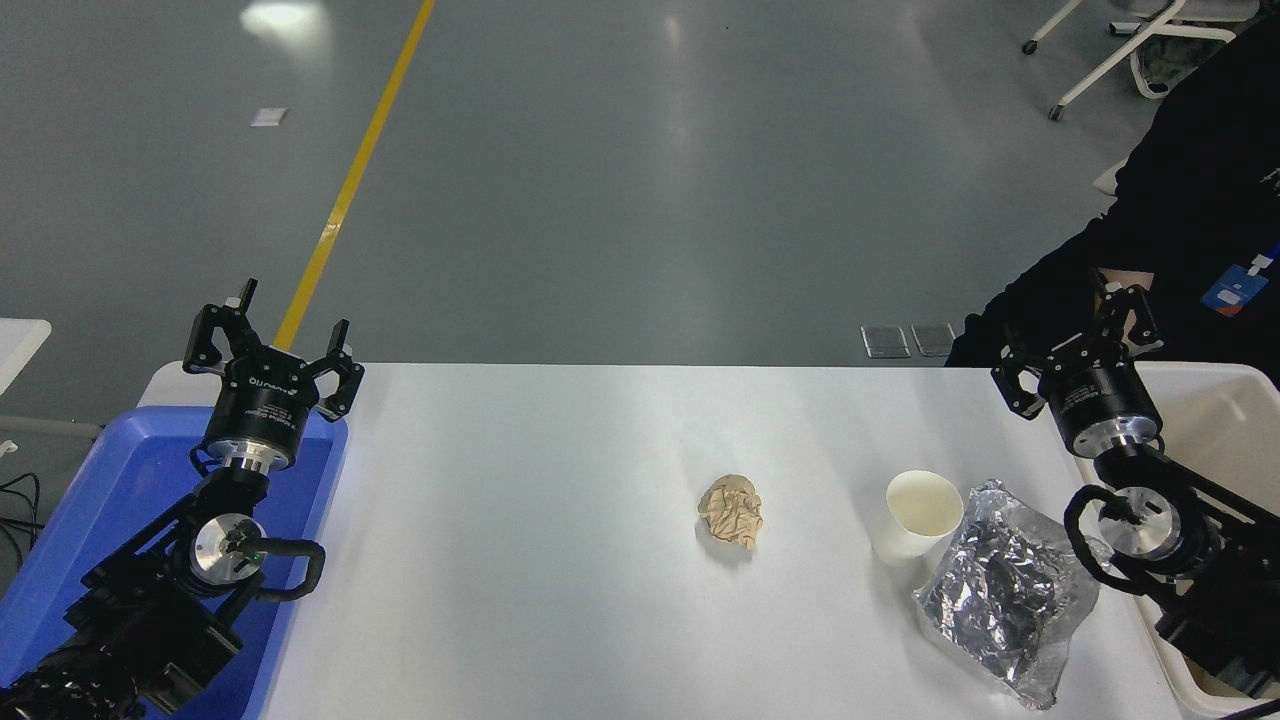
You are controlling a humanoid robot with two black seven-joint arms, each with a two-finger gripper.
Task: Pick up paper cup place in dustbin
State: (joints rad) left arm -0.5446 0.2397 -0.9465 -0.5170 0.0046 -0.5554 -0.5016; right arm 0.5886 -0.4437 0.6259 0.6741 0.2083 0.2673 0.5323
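Observation:
The white paper cup [918,515] stands upright on the white table [520,560], right of centre, touching the silver foil bag. The cream-white dustbin [1220,420] sits at the table's right edge, partly hidden by my right arm. My right gripper [1075,335] is open and empty, held up at the table's far right edge, above the bin's far-left corner and well behind the cup. My left gripper [268,335] is open and empty, parked at the far left above the blue tray.
A crumpled tan paper ball [732,511] lies near the table's centre. A crinkled silver foil bag [1005,590] lies right of the cup. A blue tray [130,480] sits at the left edge. A person in dark clothing [1180,220] stands at the far right.

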